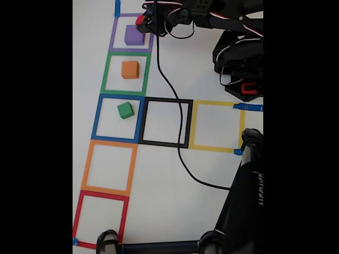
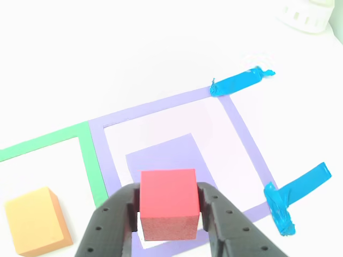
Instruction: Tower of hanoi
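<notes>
My gripper (image 2: 168, 214) is shut on the red cube (image 2: 168, 203) and holds it above the purple cube (image 2: 163, 152), which sits in the purple tape square. In the fixed view the gripper (image 1: 143, 22) with the red cube (image 1: 140, 20) hangs at the upper right edge of the purple cube (image 1: 134, 35). The orange cube (image 1: 130, 69) rests in the green tape square, and shows as the orange cube (image 2: 36, 220) at the lower left of the other view. The green cube (image 1: 125, 110) lies in the blue tape square.
Black (image 1: 165, 123), yellow (image 1: 216, 126), orange (image 1: 108, 168) and red (image 1: 100, 218) tape squares hold nothing. A black cable (image 1: 175, 121) runs across the white table. The arm's base (image 1: 238, 58) stands at the upper right; a black stand (image 1: 238, 211) rises at the lower right.
</notes>
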`<state>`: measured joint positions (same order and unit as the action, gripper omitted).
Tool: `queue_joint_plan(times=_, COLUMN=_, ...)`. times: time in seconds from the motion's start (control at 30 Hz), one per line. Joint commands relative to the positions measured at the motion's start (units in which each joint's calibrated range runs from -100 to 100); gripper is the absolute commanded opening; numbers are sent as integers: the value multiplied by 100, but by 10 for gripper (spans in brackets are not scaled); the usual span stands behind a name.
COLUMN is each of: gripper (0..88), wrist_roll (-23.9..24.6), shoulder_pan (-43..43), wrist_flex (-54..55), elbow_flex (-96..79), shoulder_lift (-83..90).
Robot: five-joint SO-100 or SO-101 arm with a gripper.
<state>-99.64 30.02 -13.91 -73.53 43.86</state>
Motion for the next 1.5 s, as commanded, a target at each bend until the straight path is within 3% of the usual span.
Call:
queue_joint_plan(times=0.0, gripper=29, wrist_roll=-36, shoulder_pan=-1, wrist_flex=1261, elbow_flex=16, shoulder_lift=-724)
queue_joint_plan(times=0.3, gripper=32, wrist_roll=-36, shoulder_pan=-193, wrist_flex=3342, elbow_flex=16, shoulder_lift=-2444)
queue_joint_plan(times=0.53, gripper=33, wrist_roll=-36, shoulder_pan=-135, wrist_flex=4378, elbow_flex=107, shoulder_lift=-3405)
queue_joint_plan(times=1.17, gripper=39, wrist_roll=-36, shoulder_pan=124, wrist_flex=5148, elbow_flex=362, shoulder_lift=-4374)
queue_joint_plan(times=1.23, gripper=59, wrist_roll=-36, shoulder_pan=143, wrist_flex=5156, elbow_flex=362, shoulder_lift=-4390)
queue_joint_plan(times=1.37, gripper=210, wrist_roll=-36, shoulder_pan=172, wrist_flex=5212, elbow_flex=335, shoulder_lift=-4438)
queue_joint_plan(times=1.47, gripper=243, wrist_roll=-36, shoulder_pan=181, wrist_flex=5245, elbow_flex=307, shoulder_lift=-4463)
